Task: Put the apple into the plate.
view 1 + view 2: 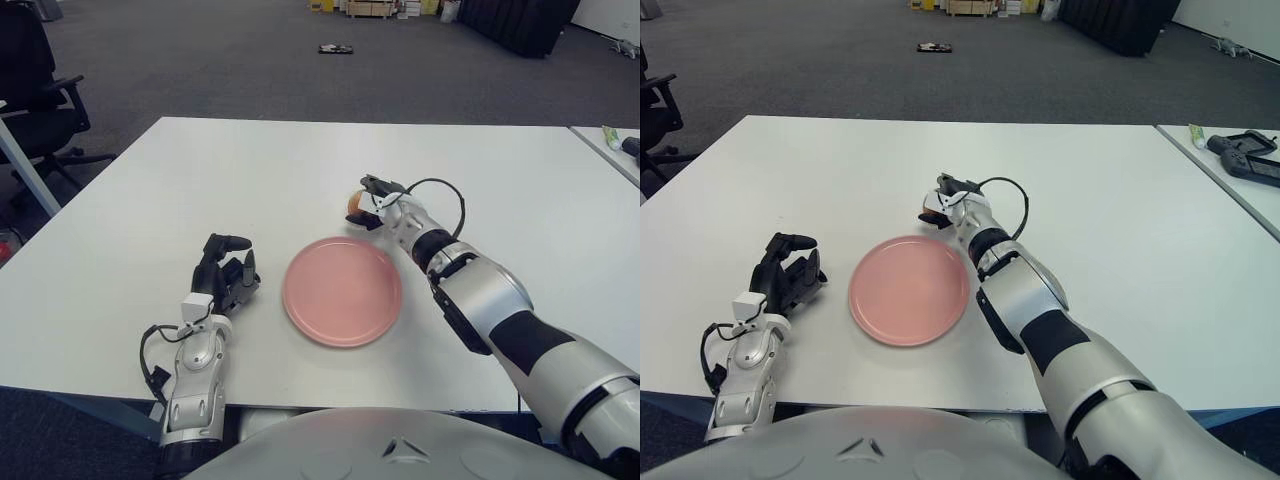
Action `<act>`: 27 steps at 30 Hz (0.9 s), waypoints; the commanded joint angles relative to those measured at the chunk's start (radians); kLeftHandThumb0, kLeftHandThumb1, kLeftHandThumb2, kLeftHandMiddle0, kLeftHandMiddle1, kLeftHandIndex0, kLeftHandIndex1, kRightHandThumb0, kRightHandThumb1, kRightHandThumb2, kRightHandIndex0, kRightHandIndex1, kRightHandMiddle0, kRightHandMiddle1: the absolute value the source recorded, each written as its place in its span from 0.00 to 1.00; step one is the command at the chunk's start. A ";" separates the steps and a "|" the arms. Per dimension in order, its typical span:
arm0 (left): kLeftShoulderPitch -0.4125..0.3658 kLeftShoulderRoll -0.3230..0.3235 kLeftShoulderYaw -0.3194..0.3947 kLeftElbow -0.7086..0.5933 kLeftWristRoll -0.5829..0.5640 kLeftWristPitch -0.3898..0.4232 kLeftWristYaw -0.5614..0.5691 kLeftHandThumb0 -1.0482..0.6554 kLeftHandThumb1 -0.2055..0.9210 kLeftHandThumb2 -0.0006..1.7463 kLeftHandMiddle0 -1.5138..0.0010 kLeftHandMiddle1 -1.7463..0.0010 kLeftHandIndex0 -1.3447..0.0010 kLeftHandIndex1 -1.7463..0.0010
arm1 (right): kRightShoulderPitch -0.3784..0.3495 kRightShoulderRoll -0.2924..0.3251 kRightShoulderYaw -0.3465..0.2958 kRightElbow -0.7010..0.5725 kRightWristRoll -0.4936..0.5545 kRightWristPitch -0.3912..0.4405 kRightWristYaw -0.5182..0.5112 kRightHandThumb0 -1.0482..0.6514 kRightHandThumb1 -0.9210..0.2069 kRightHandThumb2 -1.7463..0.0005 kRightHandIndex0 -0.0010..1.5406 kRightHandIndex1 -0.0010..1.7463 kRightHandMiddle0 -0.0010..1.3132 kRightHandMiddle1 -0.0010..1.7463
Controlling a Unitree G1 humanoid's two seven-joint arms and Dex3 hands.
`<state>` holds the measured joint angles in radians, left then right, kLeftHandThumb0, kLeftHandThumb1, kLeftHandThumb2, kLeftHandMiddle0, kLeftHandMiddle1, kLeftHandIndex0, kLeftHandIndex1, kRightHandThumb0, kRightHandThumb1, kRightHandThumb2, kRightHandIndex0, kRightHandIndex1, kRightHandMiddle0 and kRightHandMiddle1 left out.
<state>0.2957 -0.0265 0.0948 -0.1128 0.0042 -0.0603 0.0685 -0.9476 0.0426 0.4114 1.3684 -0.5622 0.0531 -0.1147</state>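
The apple sits between the open fingers of the right hand, just beyond the far right rim of the pink plate and not over it. The dark fingers curl over the top of the fruit but are not yet closed around it, so only its left flank shows past them. Whether the apple touches the table or is just clear of it cannot be told.

The apple is small, rounded, orange-red with a paler patch. The plate is a flat, smooth, matte pink disc with a shallow raised rim, and nothing lies on it. The table is a plain white, smooth slab with squared edges. The right arm is glossy white shell with black joints, and a thin black cable loops above its wrist.

The left hand shows to the left of the plate, near it but apart, its dark fingers loosely bent upward and holding nothing.

The left eye view takes in a black office chair far to the plate's left, which the right eye view cuts to a sliver. The right eye view shows 2 dark controller-like objects on a neighbouring table far to the plate's right.
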 commanded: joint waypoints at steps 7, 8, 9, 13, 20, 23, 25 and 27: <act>-0.015 0.005 0.003 -0.010 -0.013 0.008 -0.006 0.40 0.83 0.45 0.46 0.00 0.77 0.00 | 0.022 -0.013 -0.039 0.006 0.019 0.012 -0.019 0.24 0.08 0.63 0.00 0.38 0.00 0.35; -0.015 0.005 0.003 -0.010 -0.014 0.009 -0.007 0.40 0.84 0.45 0.46 0.00 0.77 0.00 | 0.023 -0.013 -0.040 0.007 0.019 0.014 -0.020 0.24 0.08 0.63 0.00 0.38 0.00 0.35; -0.015 0.005 0.003 -0.010 -0.014 0.010 -0.006 0.40 0.84 0.45 0.46 0.00 0.77 0.00 | 0.026 -0.016 -0.042 0.007 0.018 0.015 -0.022 0.24 0.08 0.63 0.00 0.39 0.00 0.36; -0.016 0.007 0.002 -0.010 -0.013 0.014 -0.005 0.40 0.84 0.45 0.47 0.00 0.77 0.00 | 0.030 -0.019 -0.042 0.008 0.012 0.023 -0.025 0.24 0.07 0.63 0.00 0.43 0.00 0.39; -0.017 0.007 0.003 -0.009 -0.013 0.013 -0.003 0.40 0.84 0.45 0.48 0.00 0.78 0.00 | 0.035 -0.022 -0.032 0.009 -0.004 0.030 -0.039 0.23 0.04 0.64 0.03 0.53 0.00 0.48; -0.016 0.007 0.002 -0.011 -0.012 0.013 -0.002 0.40 0.85 0.44 0.48 0.00 0.78 0.00 | 0.033 -0.023 -0.030 0.009 -0.006 0.031 -0.046 0.24 0.06 0.63 0.06 0.59 0.00 0.55; -0.017 0.007 0.002 -0.011 -0.012 0.013 -0.002 0.40 0.85 0.44 0.48 0.00 0.78 0.00 | 0.029 -0.022 -0.029 0.008 -0.007 0.033 -0.052 0.25 0.08 0.61 0.08 0.63 0.00 0.66; -0.017 0.006 0.002 -0.012 -0.013 0.014 -0.002 0.40 0.85 0.44 0.48 0.00 0.78 0.00 | 0.026 -0.021 -0.030 0.007 -0.006 0.035 -0.058 0.26 0.15 0.56 0.11 0.71 0.00 0.86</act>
<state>0.2954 -0.0246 0.0959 -0.1134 -0.0056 -0.0554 0.0682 -0.9259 0.0275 0.3812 1.3686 -0.5649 0.0782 -0.1598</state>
